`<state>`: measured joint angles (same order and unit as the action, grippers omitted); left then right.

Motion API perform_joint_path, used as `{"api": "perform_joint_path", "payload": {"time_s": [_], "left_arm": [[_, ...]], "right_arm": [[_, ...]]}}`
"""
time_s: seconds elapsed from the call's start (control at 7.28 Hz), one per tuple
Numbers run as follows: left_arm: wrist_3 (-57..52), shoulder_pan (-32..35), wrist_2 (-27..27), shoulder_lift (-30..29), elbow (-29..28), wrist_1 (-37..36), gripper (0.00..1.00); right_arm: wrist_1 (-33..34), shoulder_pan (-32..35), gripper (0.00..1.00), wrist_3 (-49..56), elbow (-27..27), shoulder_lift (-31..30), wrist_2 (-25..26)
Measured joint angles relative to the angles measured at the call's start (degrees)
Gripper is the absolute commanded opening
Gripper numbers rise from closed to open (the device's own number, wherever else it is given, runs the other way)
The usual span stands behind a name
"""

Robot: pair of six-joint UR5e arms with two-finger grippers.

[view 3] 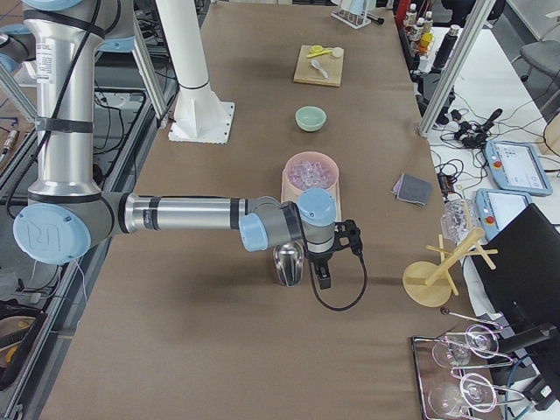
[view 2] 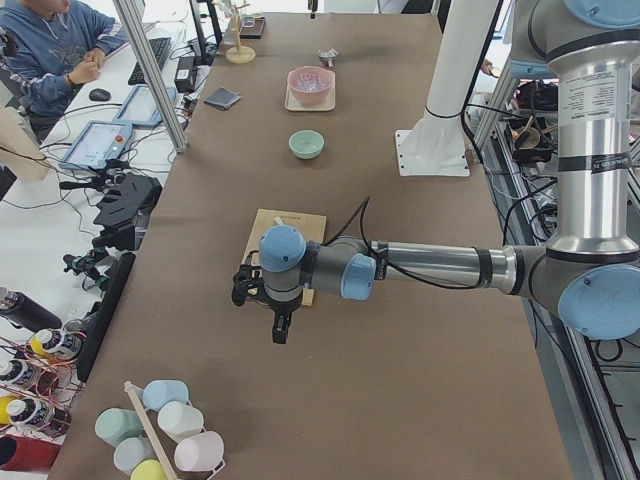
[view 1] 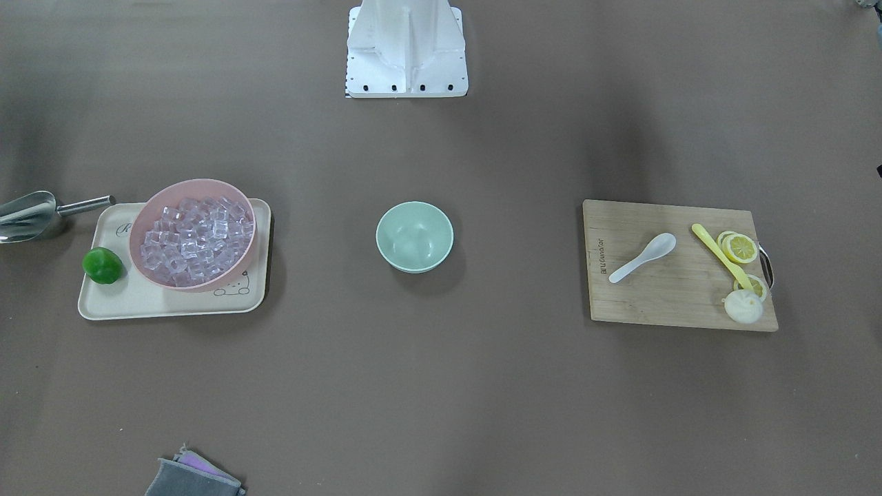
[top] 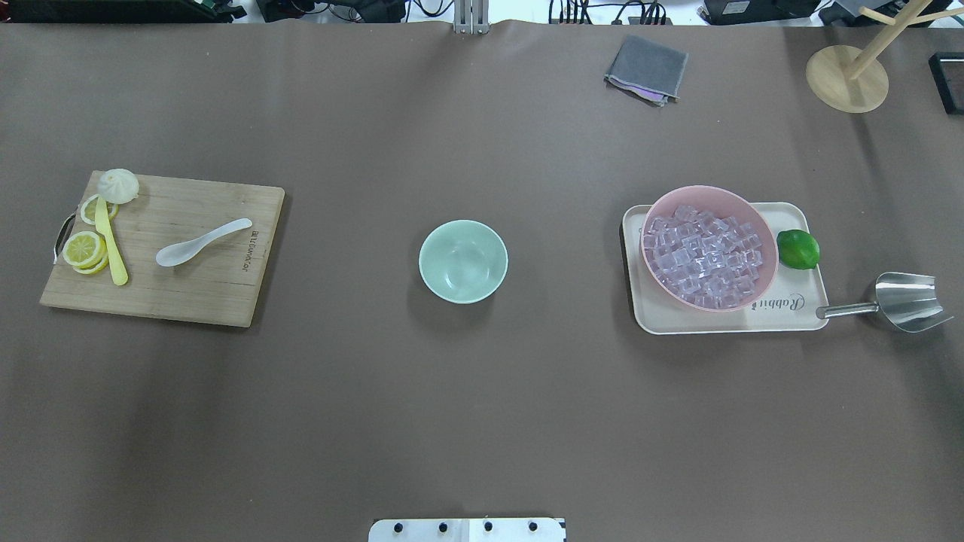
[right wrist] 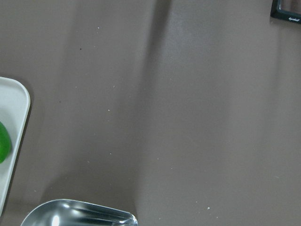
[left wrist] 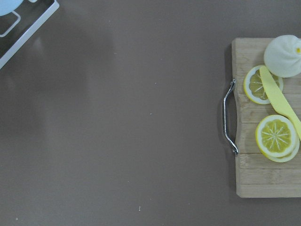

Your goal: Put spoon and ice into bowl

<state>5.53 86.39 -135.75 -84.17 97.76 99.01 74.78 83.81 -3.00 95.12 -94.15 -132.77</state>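
The white spoon (view 1: 642,257) lies on a wooden cutting board (view 1: 661,296); it also shows in the overhead view (top: 202,242). The mint-green bowl (view 1: 414,236) stands empty at the table's middle (top: 462,261). Clear ice cubes (view 1: 196,241) fill a pink bowl (top: 700,194) on a cream tray. My left gripper (view 2: 280,325) hangs beyond the board's outer end, shown only in the exterior left view. My right gripper (view 3: 322,278) hangs by the steel scoop, shown mainly in the exterior right view. I cannot tell whether either is open or shut.
A steel scoop (top: 904,301) lies beside the tray (top: 655,316), with a lime (top: 798,249) on it. A yellow knife (top: 111,248), lemon slices and a bun share the board. A grey cloth (top: 646,69) and a wooden stand (top: 847,75) are at the far edge.
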Motion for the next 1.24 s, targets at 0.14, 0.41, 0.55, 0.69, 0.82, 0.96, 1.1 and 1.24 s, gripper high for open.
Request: {"api": "perform_joint_path", "payload": {"time_s": [0.14,0.41,0.55,0.69,0.82,0.96,1.1,1.24], "left_arm": [[0.10,0.28,-0.03,-0.01,0.40,0.32,0.99],[0.30,0.31,0.07,-0.16,0.59,1.35,0.99],[0.30,0.36,0.22,-0.10,0.76,1.65,0.99],[0.11,0.40,0.44,0.16,0.83,1.78,0.99],[-0.25,0.43,0.55,0.58,0.83,1.84,0.99],[-0.43,0.44,0.54,0.85,0.89,1.87,0.99],[-0.36,0.44,0.40,1.03,1.04,1.88,0.99],[-0.12,0.44,0.24,1.14,1.23,1.89,0.99]], "right_arm": [[0.01,-0.02,1.00,-0.05,0.06,0.02,0.00],[0.01,-0.04,1.00,-0.07,0.17,-0.22,-0.06],[-0.01,-0.05,1.00,-0.04,0.09,-0.36,0.04],[-0.04,-0.05,1.00,0.08,0.09,-0.42,0.11],[-0.05,-0.05,1.00,0.16,0.10,-0.43,-0.14],[-0.03,-0.05,1.00,0.18,0.04,-0.43,-0.65],[-0.07,-0.05,1.00,0.32,-0.02,-0.43,-0.94],[-0.13,-0.05,1.00,0.58,-0.07,-0.53,-1.01]]}}
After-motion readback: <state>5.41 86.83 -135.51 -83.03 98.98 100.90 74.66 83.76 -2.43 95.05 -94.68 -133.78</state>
